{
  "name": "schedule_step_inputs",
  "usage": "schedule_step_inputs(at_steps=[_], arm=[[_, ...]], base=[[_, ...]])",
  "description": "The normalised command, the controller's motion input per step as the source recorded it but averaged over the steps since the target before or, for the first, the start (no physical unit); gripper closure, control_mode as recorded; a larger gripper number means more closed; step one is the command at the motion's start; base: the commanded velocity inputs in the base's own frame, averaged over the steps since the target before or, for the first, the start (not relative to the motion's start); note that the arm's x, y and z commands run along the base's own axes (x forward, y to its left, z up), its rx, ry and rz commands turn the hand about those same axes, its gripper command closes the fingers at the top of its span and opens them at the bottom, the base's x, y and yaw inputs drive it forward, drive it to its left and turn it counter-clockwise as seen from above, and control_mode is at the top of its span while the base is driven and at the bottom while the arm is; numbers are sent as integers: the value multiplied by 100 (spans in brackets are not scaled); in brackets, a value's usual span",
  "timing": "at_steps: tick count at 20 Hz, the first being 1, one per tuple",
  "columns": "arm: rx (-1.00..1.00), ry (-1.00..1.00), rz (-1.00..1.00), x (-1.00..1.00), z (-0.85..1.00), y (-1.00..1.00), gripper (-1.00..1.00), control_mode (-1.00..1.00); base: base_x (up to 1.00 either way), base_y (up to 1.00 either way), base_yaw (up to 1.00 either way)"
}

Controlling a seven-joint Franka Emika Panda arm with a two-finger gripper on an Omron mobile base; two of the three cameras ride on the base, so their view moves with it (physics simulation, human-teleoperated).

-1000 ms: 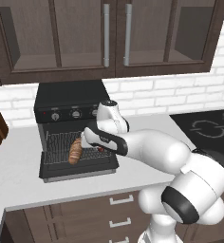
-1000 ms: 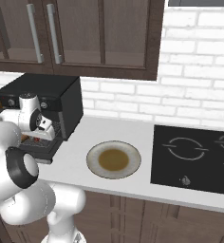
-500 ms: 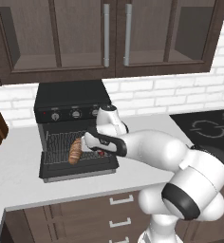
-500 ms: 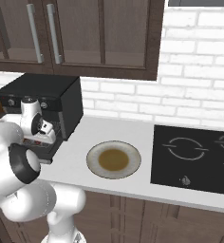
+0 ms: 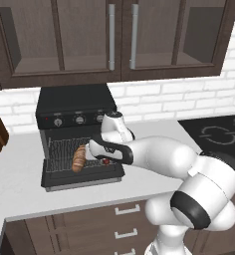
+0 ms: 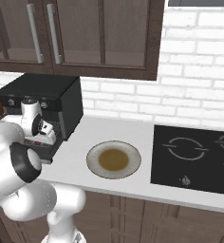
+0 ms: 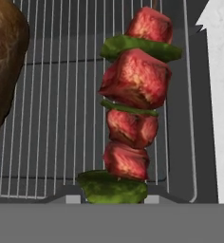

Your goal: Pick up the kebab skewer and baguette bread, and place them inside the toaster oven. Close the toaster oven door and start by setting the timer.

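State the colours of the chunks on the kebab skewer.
Red meat chunks with green pieces between them on the kebab skewer; clearest in the hand view.

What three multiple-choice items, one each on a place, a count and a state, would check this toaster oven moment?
1. Where does the baguette bread lie?
A. on the round plate
B. on the wire rack
C. on the cooktop

2. How many knobs does the toaster oven front show?
A. one
B. three
C. five

3. How does the toaster oven door stand?
A. folded down open
B. shut
C. taken off

Key: 1 B, the baguette bread rests on the wire rack, left of the kebab skewer. 2 B, three knobs in a row on the toaster oven. 3 A, the toaster oven door lies flat on the counter in front of the oven, and the plate holds no food.
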Motion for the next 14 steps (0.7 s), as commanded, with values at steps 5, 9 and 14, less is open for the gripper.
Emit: schedule_step_inputs(at_steps=[5, 9, 14], arm=[[0, 0, 0, 23, 0, 2, 100, -100], [0, 0, 0, 18, 0, 1, 100, -100], [0, 0, 0, 0, -9, 7, -100, -100]], base=[[0, 0, 0], [0, 0, 0], [0, 0, 0]])
